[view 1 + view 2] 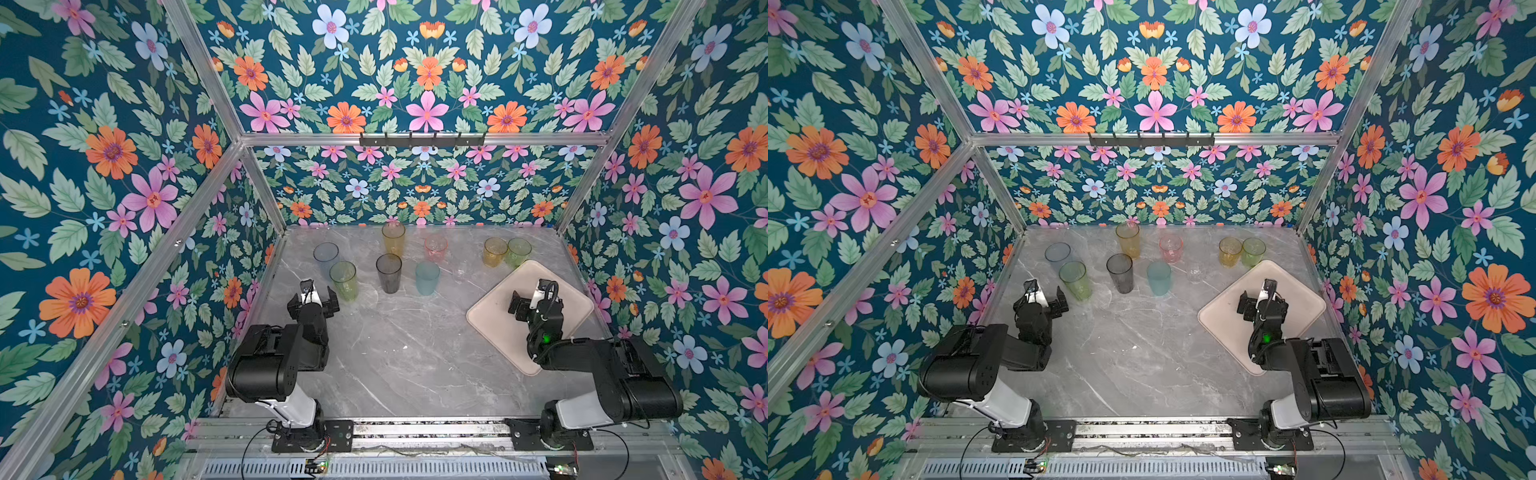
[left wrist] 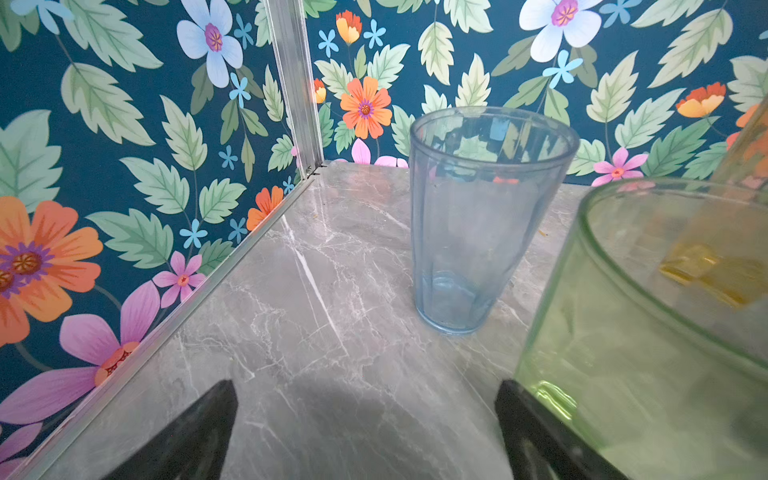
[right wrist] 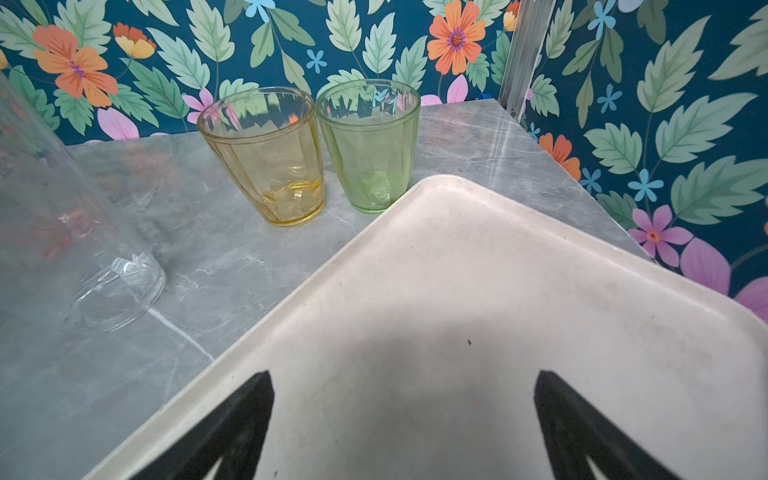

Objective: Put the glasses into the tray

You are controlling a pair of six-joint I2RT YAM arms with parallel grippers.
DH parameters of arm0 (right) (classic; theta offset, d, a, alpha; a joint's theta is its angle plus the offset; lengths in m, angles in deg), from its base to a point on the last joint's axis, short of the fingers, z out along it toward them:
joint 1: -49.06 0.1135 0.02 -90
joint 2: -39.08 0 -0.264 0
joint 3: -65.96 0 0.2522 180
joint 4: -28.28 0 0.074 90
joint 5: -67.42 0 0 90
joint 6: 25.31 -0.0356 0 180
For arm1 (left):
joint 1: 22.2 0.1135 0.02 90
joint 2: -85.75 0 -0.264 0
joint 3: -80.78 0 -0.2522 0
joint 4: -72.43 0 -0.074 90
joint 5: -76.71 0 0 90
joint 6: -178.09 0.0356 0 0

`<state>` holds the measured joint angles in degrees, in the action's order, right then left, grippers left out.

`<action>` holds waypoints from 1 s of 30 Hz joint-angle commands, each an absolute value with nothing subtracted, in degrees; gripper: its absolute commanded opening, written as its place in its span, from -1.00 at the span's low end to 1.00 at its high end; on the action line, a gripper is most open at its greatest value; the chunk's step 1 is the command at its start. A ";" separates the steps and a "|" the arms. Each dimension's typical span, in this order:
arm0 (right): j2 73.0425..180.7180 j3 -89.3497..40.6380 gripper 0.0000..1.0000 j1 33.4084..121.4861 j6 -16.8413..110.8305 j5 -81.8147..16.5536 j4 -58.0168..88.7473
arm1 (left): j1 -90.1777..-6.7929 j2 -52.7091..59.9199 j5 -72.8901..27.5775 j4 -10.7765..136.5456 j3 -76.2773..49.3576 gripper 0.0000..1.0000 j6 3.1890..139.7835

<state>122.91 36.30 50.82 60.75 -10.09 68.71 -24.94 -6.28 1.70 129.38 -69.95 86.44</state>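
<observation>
Several translucent glasses stand upright across the far half of the table; in both top views the nearest to my left gripper (image 1: 314, 301) are the tall yellow-green glass (image 1: 344, 279) and the blue-grey glass (image 1: 325, 254). In the left wrist view that gripper (image 2: 365, 415) is open over bare marble, one finger close beside the yellow-green glass (image 2: 648, 332), the blue-grey glass (image 2: 478, 224) farther ahead. My right gripper (image 1: 536, 303) hovers open and empty over the beige tray (image 1: 490, 320). The tray (image 3: 457, 270) holds nothing; short amber (image 3: 270, 158) and green (image 3: 370, 145) glasses stand just beyond its corner.
Smoky dark (image 1: 389, 272), tall amber (image 1: 393, 237), teal (image 1: 427, 277), pink (image 1: 435, 247) and clear (image 1: 460, 274) glasses fill the middle back. Floral walls with aluminium posts close the table on three sides. The tray lies turned at an angle against the right wall.
</observation>
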 commanded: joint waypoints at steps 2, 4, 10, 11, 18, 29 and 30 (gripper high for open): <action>123.01 36.20 0.98 50.89 61.18 -9.84 71.03 | -24.92 -6.27 1.92 130.70 -69.90 0.99 86.00; 123.06 36.12 0.98 50.84 61.18 -9.84 70.89 | -24.92 -6.20 1.93 130.68 -69.90 0.99 86.01; 123.06 36.11 0.98 50.87 61.19 -9.91 70.84 | -24.92 -6.24 1.92 130.69 -69.90 0.99 86.06; 122.95 36.06 0.98 50.98 61.21 -9.94 70.68 | -24.92 -6.24 1.92 130.70 -69.90 0.99 86.00; 123.00 36.04 0.98 50.94 61.13 -9.93 70.68 | -24.92 -6.31 1.93 130.56 -69.90 0.99 85.98; 123.02 36.46 0.98 50.93 61.09 -9.02 71.51 | -24.96 -5.45 2.17 131.85 -70.87 0.99 86.16; 122.95 36.43 0.98 50.92 60.92 -8.29 71.56 | -25.01 -4.58 2.33 132.33 -71.40 0.99 86.25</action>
<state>122.91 36.30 50.87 60.75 -9.98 68.77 -24.94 -5.78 1.72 129.69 -70.63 86.44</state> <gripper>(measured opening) 0.990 0.996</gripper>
